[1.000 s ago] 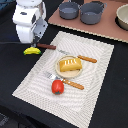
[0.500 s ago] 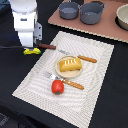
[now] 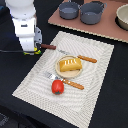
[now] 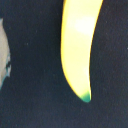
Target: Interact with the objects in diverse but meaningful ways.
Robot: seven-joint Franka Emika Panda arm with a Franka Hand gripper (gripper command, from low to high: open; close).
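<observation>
My gripper (image 3: 33, 48) hangs low over the black table at the left edge of the striped placemat (image 3: 35, 80), its fingers hidden behind the white wrist. A bit of the yellow banana (image 3: 38, 50) peeks out beneath it. The wrist view is filled by the banana (image 4: 77, 45) with its green tip, and a fingertip shows at the left edge. The brown sausage stick (image 3: 49, 47) lies just to the exterior view's right of the gripper. The bread loaf (image 3: 70, 64) sits on a small plate (image 3: 61, 73) mid-mat. The red tomato (image 3: 58, 87) rests near the mat's front.
A fork (image 3: 49, 76) and a brown-handled knife (image 3: 75, 84) (image 3: 86, 59) lie around the plate. Two grey pots (image 3: 69, 10) (image 3: 92, 12) and a bowl (image 3: 122, 17) stand on a brown board (image 3: 102, 29) at the back.
The arm has come down a little over the banana, covering more of it. The loaf, tomato and cutlery have not moved.
</observation>
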